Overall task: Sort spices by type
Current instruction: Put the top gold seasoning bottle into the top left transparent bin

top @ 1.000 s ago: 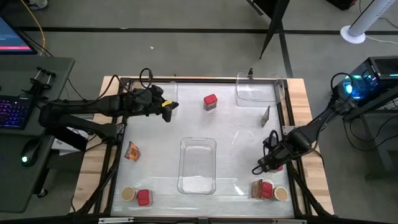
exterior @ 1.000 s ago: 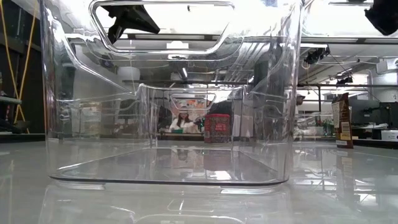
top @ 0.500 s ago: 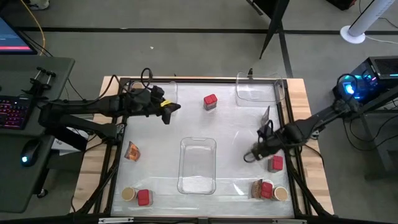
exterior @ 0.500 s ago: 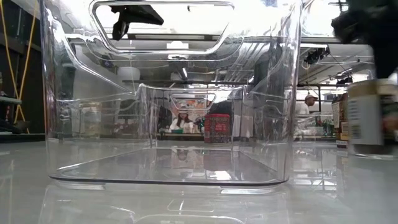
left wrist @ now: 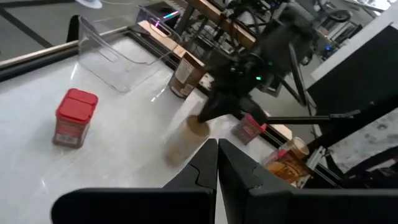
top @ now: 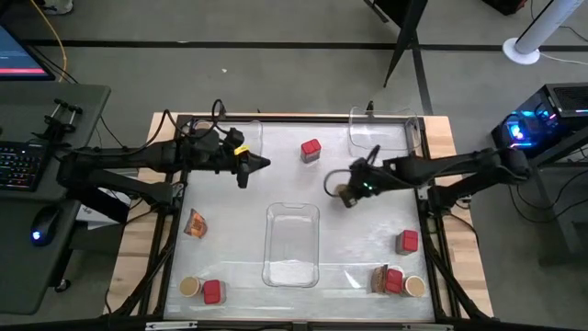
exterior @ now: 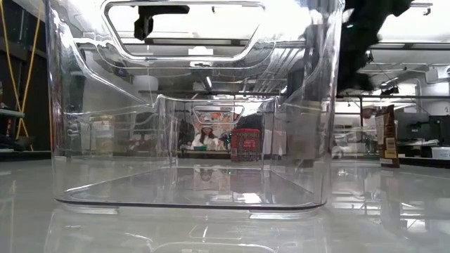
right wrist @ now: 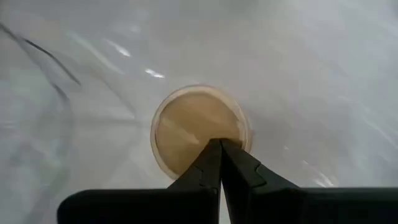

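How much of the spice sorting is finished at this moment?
Nothing looks sorted: the middle tray holds no spices. In hand: the right end effector holds a jar by its lid. The left end effector waits, shut, over the table's left side. Left: a red box, a packet and other spices lie scattered.

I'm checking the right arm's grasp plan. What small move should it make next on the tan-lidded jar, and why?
Probably keep the right gripper shut and carry on moving the round jar with the tan lid. The right wrist view shows its fingers shut together, tips at the lid's edge, holding it. The jar is held over bare table, apart from the other spices. The left gripper waits, shut, at the far left.
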